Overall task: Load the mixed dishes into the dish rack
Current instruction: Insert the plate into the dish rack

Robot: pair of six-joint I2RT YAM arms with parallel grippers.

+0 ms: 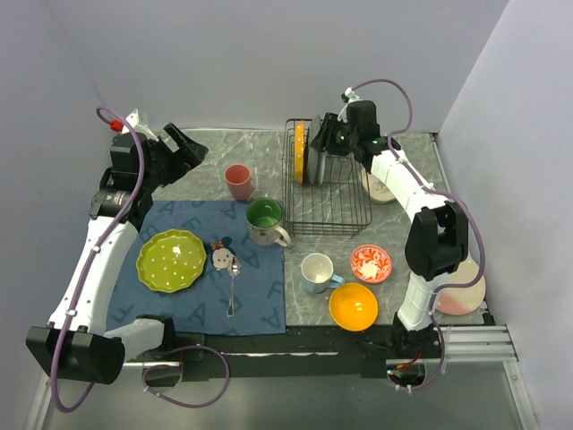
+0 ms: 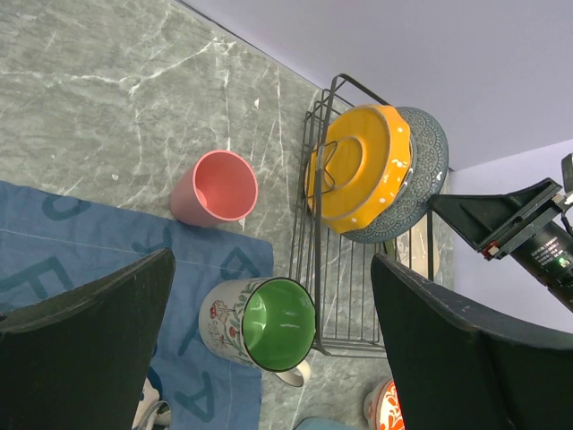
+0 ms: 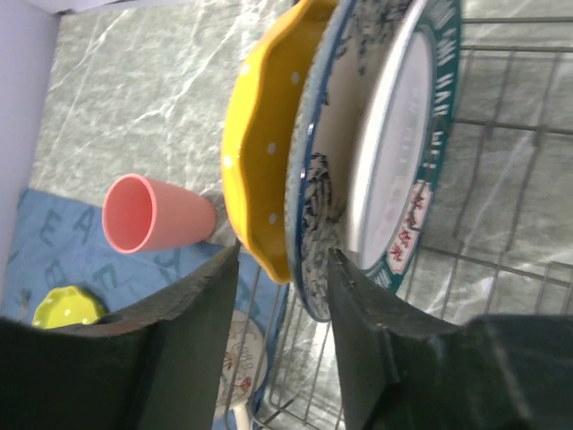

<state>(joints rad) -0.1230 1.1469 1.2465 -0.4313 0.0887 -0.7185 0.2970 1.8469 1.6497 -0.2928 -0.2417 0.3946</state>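
Your left gripper (image 2: 270,260) gapes empty left of the dish rack (image 1: 327,202). Your right gripper (image 3: 284,253) straddles its orange plate (image 3: 255,152) and grey plate (image 3: 318,179), grip unclear.

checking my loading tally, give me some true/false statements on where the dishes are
1. Three plates stand on edge in the dish rack: the orange plate, the grey plate and a white plate with a green rim. True.
2. The pink cup is in the rack. False: it stands on the table, left of the rack.
3. The lime-green plate lies on the blue mat. True.
4. The left gripper holds the green-lined mug. False: it is open and empty; the mug sits on the mat.
5. The orange bowl is loaded. False: it sits on the table in front of the rack.
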